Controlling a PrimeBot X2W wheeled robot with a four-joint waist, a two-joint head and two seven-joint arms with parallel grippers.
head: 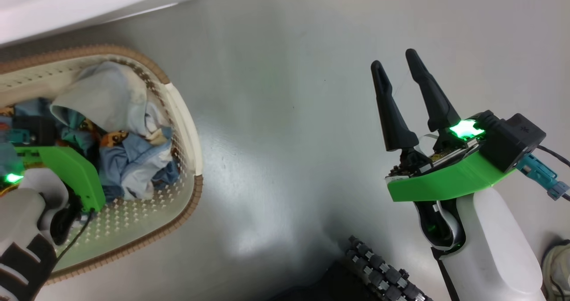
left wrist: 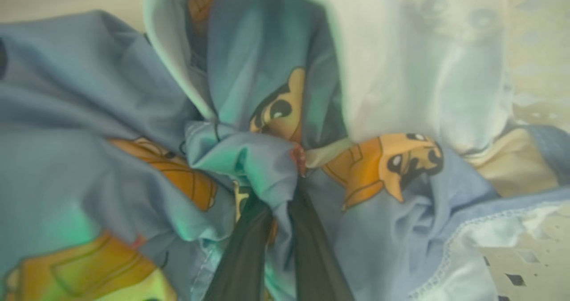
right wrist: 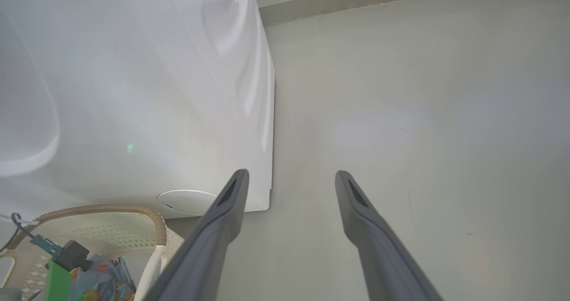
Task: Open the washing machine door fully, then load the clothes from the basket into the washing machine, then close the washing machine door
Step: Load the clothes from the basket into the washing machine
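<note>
The cream basket [head: 187,127] with its brown rim stands on the floor at the left, holding the clothes [head: 111,100], light blue cloth with orange bears and a pale piece on top. My left gripper [left wrist: 278,203] reaches down into the pile, its two fingers close together and pinching a bunched fold of blue fabric [left wrist: 249,158]. My right gripper [head: 395,60] hovers open over bare floor to the right, holding nothing. The washing machine [right wrist: 156,91] shows as a white body behind the basket [right wrist: 151,216]. The washing machine door is out of view.
Smooth grey floor [head: 285,114] spreads between the basket and my right arm. My base's black roller wheel [head: 383,274] sits at the bottom edge, and a shoe [head: 556,265] shows at the lower right corner. The washing machine's white edge [head: 67,2] runs along the top left.
</note>
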